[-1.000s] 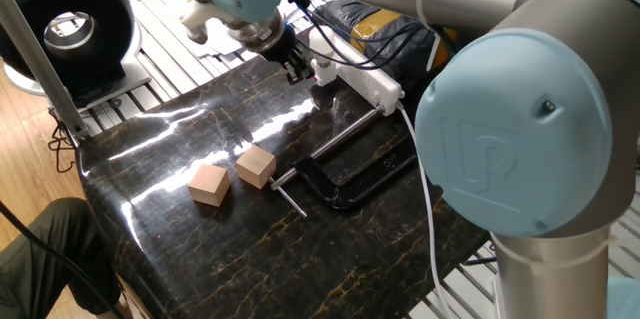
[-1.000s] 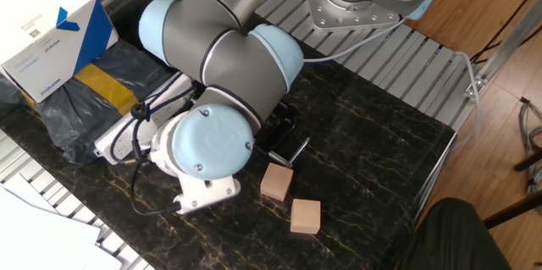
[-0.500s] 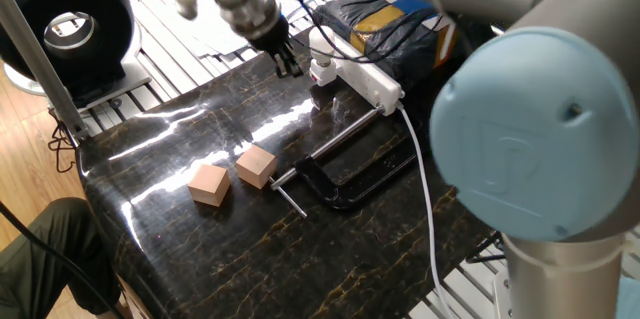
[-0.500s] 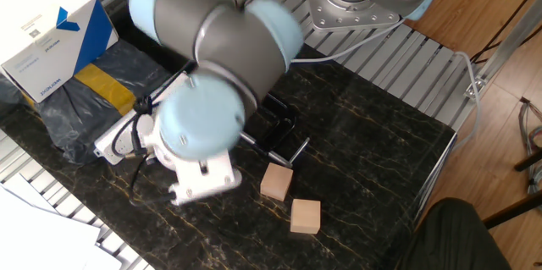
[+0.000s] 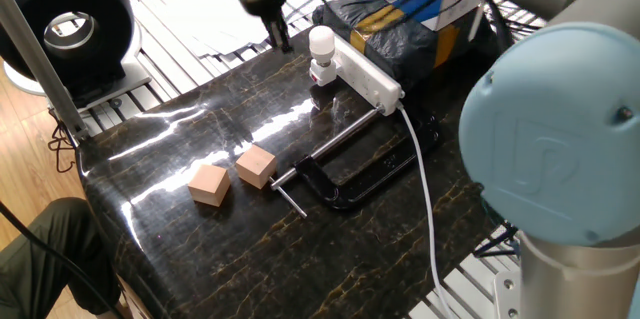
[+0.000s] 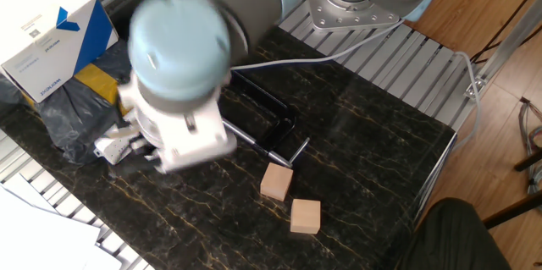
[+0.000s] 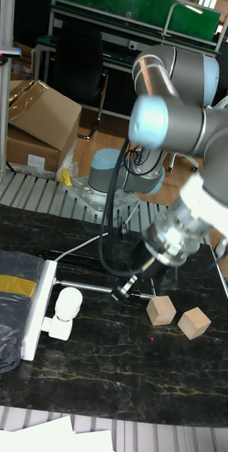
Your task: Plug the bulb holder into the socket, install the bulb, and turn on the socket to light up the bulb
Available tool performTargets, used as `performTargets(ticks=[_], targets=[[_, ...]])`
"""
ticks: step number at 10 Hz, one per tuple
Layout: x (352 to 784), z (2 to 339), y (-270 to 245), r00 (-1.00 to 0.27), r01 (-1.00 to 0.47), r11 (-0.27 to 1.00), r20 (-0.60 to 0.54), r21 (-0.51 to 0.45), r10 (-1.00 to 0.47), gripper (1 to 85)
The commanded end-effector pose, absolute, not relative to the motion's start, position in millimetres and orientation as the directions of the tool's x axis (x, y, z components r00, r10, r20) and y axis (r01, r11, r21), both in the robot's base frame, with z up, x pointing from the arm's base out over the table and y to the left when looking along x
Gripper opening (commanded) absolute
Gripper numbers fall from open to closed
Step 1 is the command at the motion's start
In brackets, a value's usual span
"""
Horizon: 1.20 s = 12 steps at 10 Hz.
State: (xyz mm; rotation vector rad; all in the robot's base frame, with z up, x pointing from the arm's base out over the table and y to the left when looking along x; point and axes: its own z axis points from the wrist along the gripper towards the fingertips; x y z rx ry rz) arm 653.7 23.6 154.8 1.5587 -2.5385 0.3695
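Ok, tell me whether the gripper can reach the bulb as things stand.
Probably yes. The gripper hangs beside the bulb, which stands upright in the bulb holder on the socket; nothing lies between them.

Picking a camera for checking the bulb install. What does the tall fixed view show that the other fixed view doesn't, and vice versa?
The tall fixed view shows the bulb seated in the bulb holder, plugged into the socket. The other fixed view shows the white and blue box; there the arm hides the bulb and most of the socket. Both show the two wooden cubes and the black clamp.
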Motion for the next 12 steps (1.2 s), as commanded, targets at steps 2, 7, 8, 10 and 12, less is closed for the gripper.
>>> performTargets(ticks=[2, 7, 8, 10, 12], targets=[[675, 177, 1, -0.363, -0.93, 0.35, 0.135, -0.107, -0.922, 1.0], [664, 190, -28, -0.244, -0.97, 0.243, 0.057, -0.025, -0.968, 26.3], [672, 182, -24, -0.215, -0.976, 0.215, 0.02, -0.032, -0.976, 32.7], [672, 161, -25, -0.181, -0.983, 0.181, -0.03, -0.014, -0.983, 48.7], [666, 156, -46, -0.135, -0.991, 0.135, 0.015, -0.012, -0.991, 57.3]])
